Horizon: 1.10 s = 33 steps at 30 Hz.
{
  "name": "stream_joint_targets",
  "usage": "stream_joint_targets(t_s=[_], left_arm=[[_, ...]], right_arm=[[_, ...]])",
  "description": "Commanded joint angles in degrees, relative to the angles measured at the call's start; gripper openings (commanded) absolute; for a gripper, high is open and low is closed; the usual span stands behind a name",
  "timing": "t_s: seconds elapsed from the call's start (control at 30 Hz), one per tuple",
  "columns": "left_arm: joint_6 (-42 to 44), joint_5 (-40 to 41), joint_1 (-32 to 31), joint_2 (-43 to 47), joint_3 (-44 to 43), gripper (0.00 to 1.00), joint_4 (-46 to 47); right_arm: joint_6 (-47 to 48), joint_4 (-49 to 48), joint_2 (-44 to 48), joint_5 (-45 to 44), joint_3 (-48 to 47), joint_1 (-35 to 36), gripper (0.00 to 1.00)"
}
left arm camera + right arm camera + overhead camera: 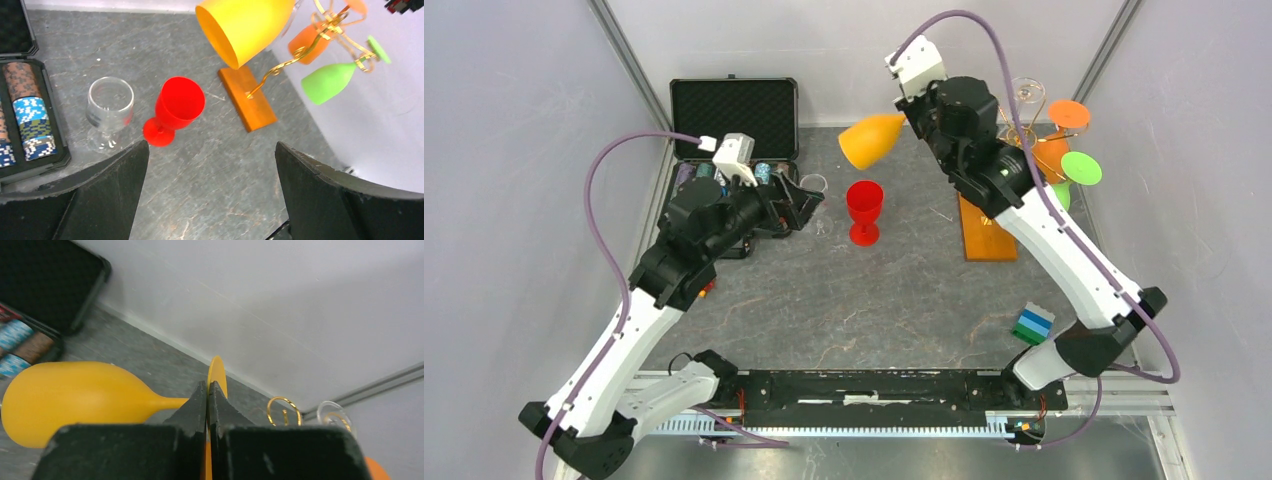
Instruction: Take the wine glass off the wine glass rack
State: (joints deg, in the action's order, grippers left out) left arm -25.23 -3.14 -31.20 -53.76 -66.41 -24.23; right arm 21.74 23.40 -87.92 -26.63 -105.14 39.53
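Glossy yellow wine glass (75, 400), stem in right gripper (208, 390), gold wire rack (247, 97)

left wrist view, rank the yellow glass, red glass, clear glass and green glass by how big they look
1. yellow glass: clearly largest, though it seems nearer the camera and is cut off at the top edge
2. red glass, clear glass, green glass: look about alike, so no firm order among them

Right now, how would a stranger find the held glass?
Start at the gold wine glass rack, far right. Just left of it, the right gripper holds a wine glass sideways in the air by its stem. It alone is yellow.
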Motion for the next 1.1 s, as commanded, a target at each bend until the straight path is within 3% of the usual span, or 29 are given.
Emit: stream_joint_targets(t_s=[0.0,0.3,0.7,0.93,1.07], left_arm=[[-7.35,-1.10,0.26,4.26,2.34,1.00,7.69],[-13.78,-9.90,0.25,5.59,3.83,0.99,13.73],[-20.45,-8.92,0.26,3.26,4.80,0.81,10.63],[-20.45,-5.26,0.26,6.16,5.34,0.93,8.88],[-20.38,-4.16,0.25,7.05,6.36,0.94,8.96]], right_arm=[[-16.09,-4.20,4.75,8.08,3.27,-0.12,0.00],[-34.95,-14.94,13.59,19.36,21.85,-0.06,0.00],[-39.42,-21.31,18.55,20.84,30.55,-0.13,0.00],[-39.84,-22.29,20.01,16.90,32.58,-0.14,0.00],[-41.36,-22.96,20.75,16.42,33.95,-0.16,0.00]])
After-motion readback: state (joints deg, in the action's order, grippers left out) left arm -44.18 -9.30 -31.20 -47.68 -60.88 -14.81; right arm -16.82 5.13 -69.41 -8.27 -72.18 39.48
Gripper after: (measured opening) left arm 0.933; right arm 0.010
